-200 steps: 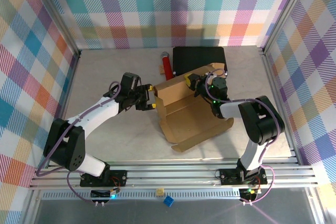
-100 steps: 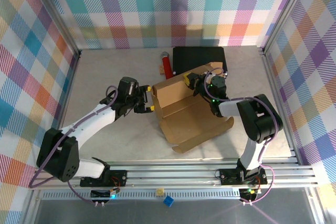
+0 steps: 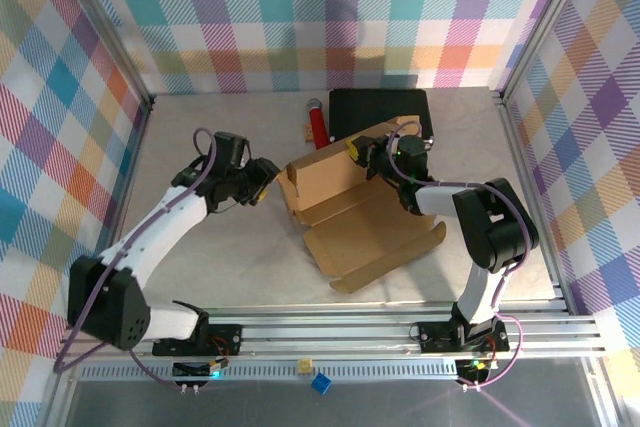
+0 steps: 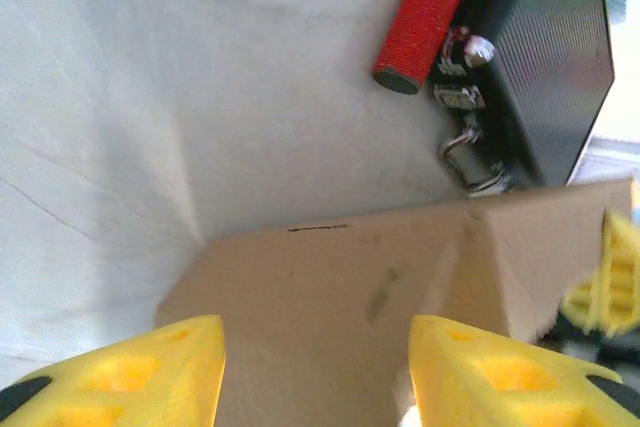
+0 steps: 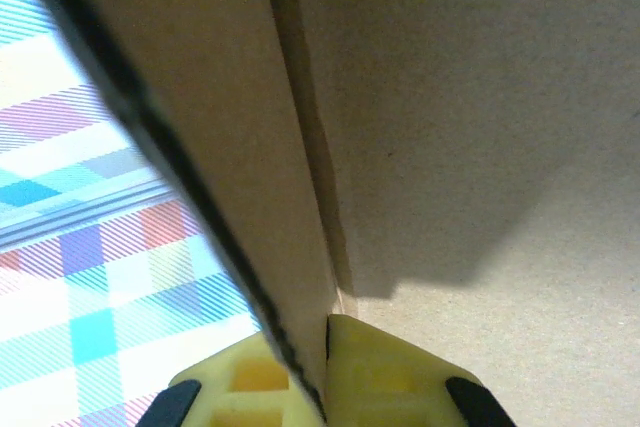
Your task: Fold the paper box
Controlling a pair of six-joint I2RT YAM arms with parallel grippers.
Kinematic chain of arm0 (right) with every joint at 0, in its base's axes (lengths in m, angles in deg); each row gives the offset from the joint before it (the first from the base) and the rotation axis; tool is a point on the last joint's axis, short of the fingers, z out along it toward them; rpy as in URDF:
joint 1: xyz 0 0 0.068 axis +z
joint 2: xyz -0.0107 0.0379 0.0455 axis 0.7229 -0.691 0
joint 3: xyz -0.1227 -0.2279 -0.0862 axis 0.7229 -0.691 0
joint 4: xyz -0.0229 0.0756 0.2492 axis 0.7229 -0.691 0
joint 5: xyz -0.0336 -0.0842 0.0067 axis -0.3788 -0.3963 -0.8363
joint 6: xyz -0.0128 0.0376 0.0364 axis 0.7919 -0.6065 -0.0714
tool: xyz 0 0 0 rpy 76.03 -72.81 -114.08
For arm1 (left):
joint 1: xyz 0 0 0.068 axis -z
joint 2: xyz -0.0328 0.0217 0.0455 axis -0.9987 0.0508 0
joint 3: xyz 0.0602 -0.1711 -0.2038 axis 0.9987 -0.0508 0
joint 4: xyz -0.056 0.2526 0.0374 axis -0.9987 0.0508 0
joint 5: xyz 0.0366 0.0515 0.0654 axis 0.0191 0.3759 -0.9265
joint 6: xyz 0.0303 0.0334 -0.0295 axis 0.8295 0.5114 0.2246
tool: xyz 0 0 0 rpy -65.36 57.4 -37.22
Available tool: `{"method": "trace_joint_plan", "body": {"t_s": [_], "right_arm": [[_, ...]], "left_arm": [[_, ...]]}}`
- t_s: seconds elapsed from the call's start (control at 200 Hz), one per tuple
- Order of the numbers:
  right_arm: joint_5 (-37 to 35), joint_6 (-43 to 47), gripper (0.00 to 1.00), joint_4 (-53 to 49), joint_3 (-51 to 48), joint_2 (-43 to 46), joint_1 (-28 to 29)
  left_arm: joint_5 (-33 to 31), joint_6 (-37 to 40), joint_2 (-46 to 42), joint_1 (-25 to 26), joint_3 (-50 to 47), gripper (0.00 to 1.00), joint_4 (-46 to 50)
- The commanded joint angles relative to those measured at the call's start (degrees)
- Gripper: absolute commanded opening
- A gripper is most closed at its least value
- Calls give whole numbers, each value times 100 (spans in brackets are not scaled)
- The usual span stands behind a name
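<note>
Brown corrugated cardboard sits in the middle of your table (image 3: 200, 147): the paper box (image 3: 370, 227) lies half formed, its base panel flat on the surface and its front flap stretched out toward the arm bases. The rear wall stands up, leaning a little. A short side flap is folded round at the left corner.

Your right gripper (image 3: 358, 154) is at the top edge of that rear wall. From the right wrist you see it (image 5: 320, 377) clamped tight on the paper box (image 5: 480, 97), with one yellow finger (image 5: 390, 372) on each face of the board and only the cardboard's thickness between them.

Your left gripper (image 3: 265, 182) hangs just beside the box's left corner, over bare table. From the left wrist, its (image 4: 315, 367) yellow fingers (image 4: 130, 377) are spread well apart with nothing pinched between them. The box's cardboard (image 4: 330, 287) shows through the gap ahead. You cannot tell from these views whether the tips touch the flap.

Behind the box, a black case (image 3: 380, 112) lies against the back of the table, and its metal latch shows from the left wrist (image 4: 540, 47). A red cylinder (image 3: 316, 122) lies just beside the case's left edge, and you see it again from the left wrist (image 4: 430, 7).
</note>
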Motion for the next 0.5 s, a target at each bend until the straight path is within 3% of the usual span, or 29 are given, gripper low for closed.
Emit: {"method": "trace_joint_plan", "body": {"t_s": [0.0,0.035,0.085,0.28,0.375,0.495], "right_arm": [[255,115,0,-333,239,107,-62],[290,134,0,-365,262,104,-71],[321,151,0,-419,299,88,-81],[414,140,0,-431,452,-58,-107],[430,156,0,-469,528,-104,-109],[457,86,0,-359,601,-207,-107]], "left_arm": [[-308,2767,-740,-17,-337,38,413],[-192,3089,-904,-17,-583,28,194],[-112,3419,-1080,-22,-880,23,-24],[-498,4216,-1091,-231,-1255,29,68],[-294,4401,-1067,-609,-1361,29,-211],[85,4783,-605,-694,-1374,29,-566]]}}
